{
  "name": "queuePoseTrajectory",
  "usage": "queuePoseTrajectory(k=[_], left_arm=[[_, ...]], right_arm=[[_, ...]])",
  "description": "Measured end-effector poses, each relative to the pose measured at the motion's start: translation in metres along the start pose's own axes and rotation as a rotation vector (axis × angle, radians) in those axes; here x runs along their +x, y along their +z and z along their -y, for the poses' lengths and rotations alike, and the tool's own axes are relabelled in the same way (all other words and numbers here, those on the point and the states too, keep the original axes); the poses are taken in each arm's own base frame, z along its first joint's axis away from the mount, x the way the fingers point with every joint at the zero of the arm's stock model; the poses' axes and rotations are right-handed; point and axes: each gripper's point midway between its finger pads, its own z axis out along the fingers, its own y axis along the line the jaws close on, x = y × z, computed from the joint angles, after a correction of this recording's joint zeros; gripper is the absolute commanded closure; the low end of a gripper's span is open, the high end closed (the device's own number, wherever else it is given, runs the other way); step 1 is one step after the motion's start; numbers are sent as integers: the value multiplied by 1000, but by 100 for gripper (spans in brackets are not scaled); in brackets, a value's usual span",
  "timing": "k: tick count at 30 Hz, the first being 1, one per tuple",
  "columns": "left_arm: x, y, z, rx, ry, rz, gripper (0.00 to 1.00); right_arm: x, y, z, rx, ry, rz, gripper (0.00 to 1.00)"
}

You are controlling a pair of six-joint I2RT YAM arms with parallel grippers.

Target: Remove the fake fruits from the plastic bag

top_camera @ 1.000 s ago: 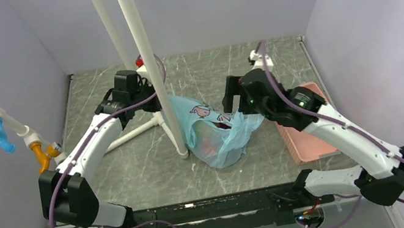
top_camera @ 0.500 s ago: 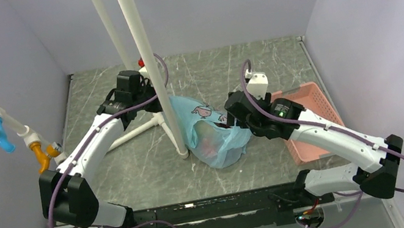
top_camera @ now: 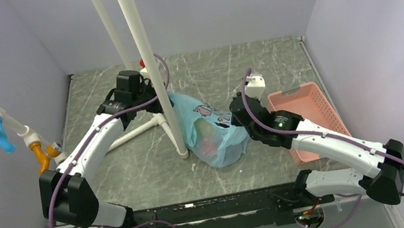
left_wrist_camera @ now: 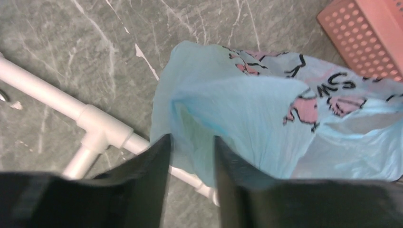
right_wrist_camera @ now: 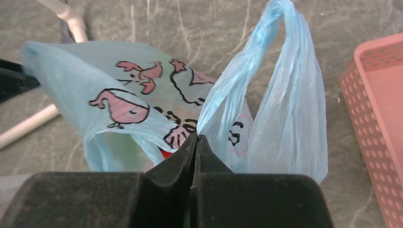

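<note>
Seen from above, the plastic bag (top_camera: 216, 139) slumps on the marbled table (top_camera: 134, 168) just beside the white pipe stand (top_camera: 148, 67). Reddish fake fruits (top_camera: 209, 143) show through its film, and a pink perforated basket (top_camera: 310, 111) sits near it on the right. In the left wrist view the left gripper (left_wrist_camera: 191, 142) is released, its jaws standing apart with a fold of the bag's edge in the gap. In the right wrist view the right gripper (right_wrist_camera: 196, 138) is clamped tight on the film where an upright loop handle (right_wrist_camera: 285, 57) meets the bag's body.
</note>
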Motion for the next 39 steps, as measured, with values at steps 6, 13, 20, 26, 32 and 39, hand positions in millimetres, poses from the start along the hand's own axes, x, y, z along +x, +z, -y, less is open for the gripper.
queuePoseTrajectory(k=[6, 13, 20, 26, 32, 39], left_arm=[[-2, -4, -1, 31, 17, 6, 26], [-2, -7, 44, 298, 51, -26, 30], [28, 17, 62, 358, 50, -136, 22], [49, 51, 63, 277, 41, -189, 27], [66, 69, 55, 160, 65, -231, 86], [31, 36, 9, -100, 141, -106, 100]], right_arm=[[-26, 2, -11, -75, 25, 97, 100], [-60, 25, -1, -139, 100, 83, 100], [-65, 34, -24, -256, 115, 28, 100], [-59, 30, -35, -320, 113, -7, 100], [-59, 25, -39, -352, 109, -14, 100], [-71, 16, -24, -333, -11, 61, 100]])
